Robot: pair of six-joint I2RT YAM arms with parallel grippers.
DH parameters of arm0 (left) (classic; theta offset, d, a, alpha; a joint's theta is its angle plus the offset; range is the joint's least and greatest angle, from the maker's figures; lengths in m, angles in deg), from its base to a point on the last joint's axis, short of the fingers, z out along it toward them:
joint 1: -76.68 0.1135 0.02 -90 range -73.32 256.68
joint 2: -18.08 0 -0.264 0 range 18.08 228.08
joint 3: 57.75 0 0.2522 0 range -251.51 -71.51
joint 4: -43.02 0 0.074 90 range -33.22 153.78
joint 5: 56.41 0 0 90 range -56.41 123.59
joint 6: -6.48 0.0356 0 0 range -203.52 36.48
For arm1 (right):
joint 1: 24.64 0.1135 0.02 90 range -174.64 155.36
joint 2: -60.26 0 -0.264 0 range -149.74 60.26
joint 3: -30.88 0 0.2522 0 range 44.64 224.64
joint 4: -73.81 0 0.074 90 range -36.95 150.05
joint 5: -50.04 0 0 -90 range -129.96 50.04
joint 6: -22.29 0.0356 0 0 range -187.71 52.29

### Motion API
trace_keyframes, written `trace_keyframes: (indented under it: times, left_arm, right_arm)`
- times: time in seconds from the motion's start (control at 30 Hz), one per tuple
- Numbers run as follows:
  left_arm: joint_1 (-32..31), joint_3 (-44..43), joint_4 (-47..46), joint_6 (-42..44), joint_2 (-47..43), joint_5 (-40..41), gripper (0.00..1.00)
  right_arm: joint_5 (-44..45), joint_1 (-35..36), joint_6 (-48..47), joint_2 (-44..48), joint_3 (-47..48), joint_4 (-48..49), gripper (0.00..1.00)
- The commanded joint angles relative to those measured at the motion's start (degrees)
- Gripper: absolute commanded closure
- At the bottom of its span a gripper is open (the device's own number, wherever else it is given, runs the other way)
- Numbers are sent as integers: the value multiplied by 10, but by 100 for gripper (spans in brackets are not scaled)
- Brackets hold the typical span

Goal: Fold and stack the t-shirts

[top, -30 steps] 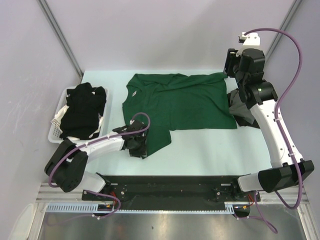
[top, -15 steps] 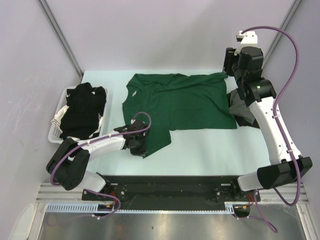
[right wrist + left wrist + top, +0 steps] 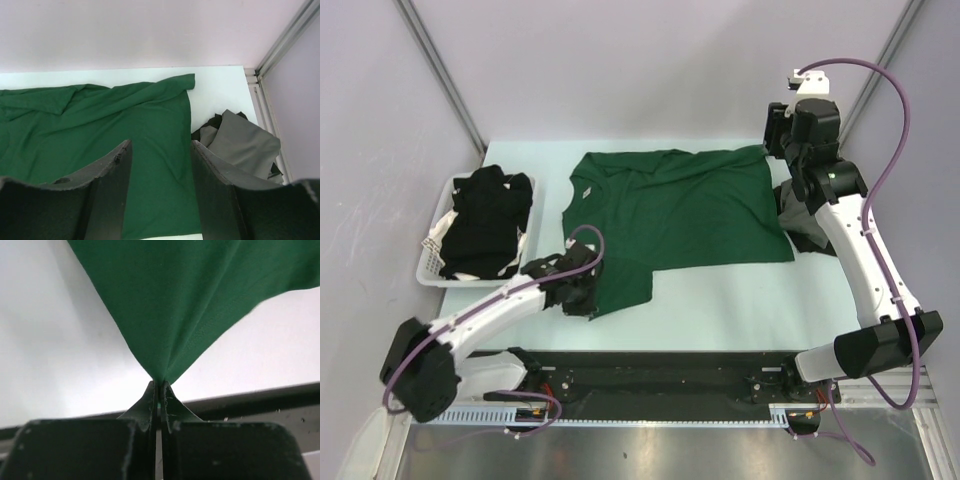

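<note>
A dark green t-shirt (image 3: 690,205) lies spread across the middle of the table. Its near left flap is pinched by my left gripper (image 3: 582,298). In the left wrist view that gripper (image 3: 159,386) is shut on the green t-shirt (image 3: 190,300), and the cloth fans out taut from the fingertips. My right gripper (image 3: 776,130) hovers open above the green shirt's far right corner, its fingers (image 3: 112,180) apart over the green t-shirt (image 3: 100,125). A grey t-shirt (image 3: 245,145) lies crumpled at the right edge (image 3: 807,228). Black t-shirts (image 3: 485,220) fill the basket.
The white slatted basket (image 3: 430,265) stands at the left edge of the table. A black rail (image 3: 660,370) runs along the near edge between the arm bases. Walls and metal posts close in the back and sides.
My left gripper has shut on the green shirt's near left flap and drawn it slightly toward the near left. The right gripper has barely moved, still open.
</note>
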Motion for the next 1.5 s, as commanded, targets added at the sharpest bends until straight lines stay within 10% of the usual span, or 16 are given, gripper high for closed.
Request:
trace_keyframes:
  times: [0.0, 0.47, 1.47]
  left_arm:
    - [-5, -37, 133, 12, -70, 20, 100]
    - [-5, -88, 302, -3, -179, -8, 100]
    - [-2, -167, 354, 28, -178, -9, 100]
  right_arm:
    - [25, 3, 19, 4, -1, -30, 46]
    - [10, -7, 164, -8, -76, -246, 47]
    - [24, -7, 321, 119, -385, -263, 48]
